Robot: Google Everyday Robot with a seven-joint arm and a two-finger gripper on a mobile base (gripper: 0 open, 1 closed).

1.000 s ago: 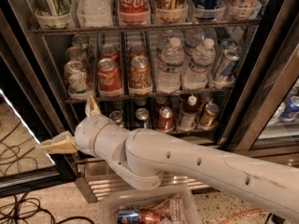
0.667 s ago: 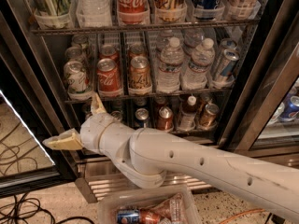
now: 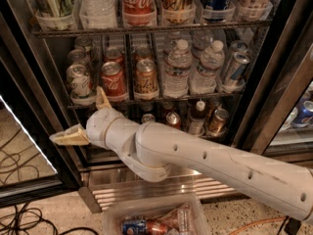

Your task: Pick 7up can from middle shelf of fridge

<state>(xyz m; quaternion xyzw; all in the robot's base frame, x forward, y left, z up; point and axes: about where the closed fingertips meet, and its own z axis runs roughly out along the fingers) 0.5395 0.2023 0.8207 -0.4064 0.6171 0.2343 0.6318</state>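
7up can [image 3: 79, 82] stands at the left end of the middle shelf [image 3: 161, 101] of the fridge [image 3: 264, 87], just beside a red Coca-Cola can [image 3: 113, 80]. The gripper [image 3: 76, 114] hangs right below and in front of it, its tan fingers [image 3: 71, 136] spread wide apart and holding nothing. The white arm [image 3: 220, 160] reaches in from the right.

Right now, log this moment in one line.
gripper: open, just below 7up can | 7up can: on middle shelf, not gripped | stage: pre-grasp
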